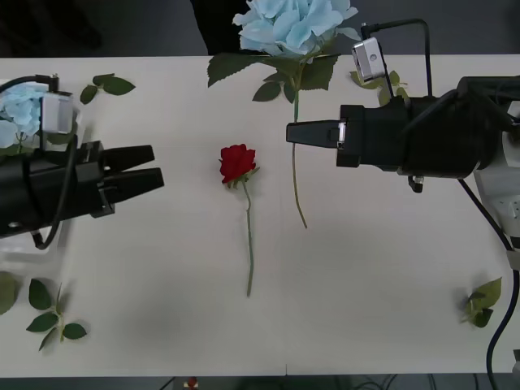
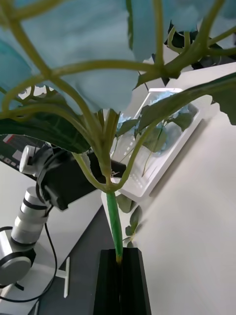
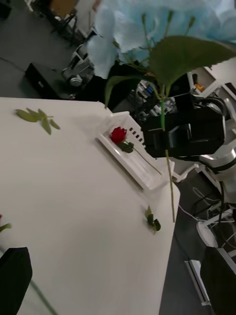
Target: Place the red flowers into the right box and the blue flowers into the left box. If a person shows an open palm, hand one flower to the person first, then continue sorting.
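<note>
My right gripper point(image 1: 291, 132) point(image 2: 120, 252) is shut on the thin green stem of a pale blue flower point(image 1: 291, 24), held above the table's far middle; the stem's end hangs below it. A red flower point(image 1: 237, 162) lies on the white table point(image 1: 366, 268) between the arms, its stem toward the near edge. To its left my left gripper point(image 1: 157, 165) point(image 3: 118, 256) hovers open and holds nothing. The left box point(image 2: 142, 191) holds a blue flower point(image 2: 160, 138). In the right box point(image 3: 140, 172) lies one red flower point(image 3: 118, 134).
Loose green leaf sprigs lie at the far left point(image 1: 106, 84), the near left point(image 1: 50, 317), the near right point(image 1: 483, 302) and behind the right gripper point(image 1: 382, 81). The table's near middle is bare. Cables trail from the right arm.
</note>
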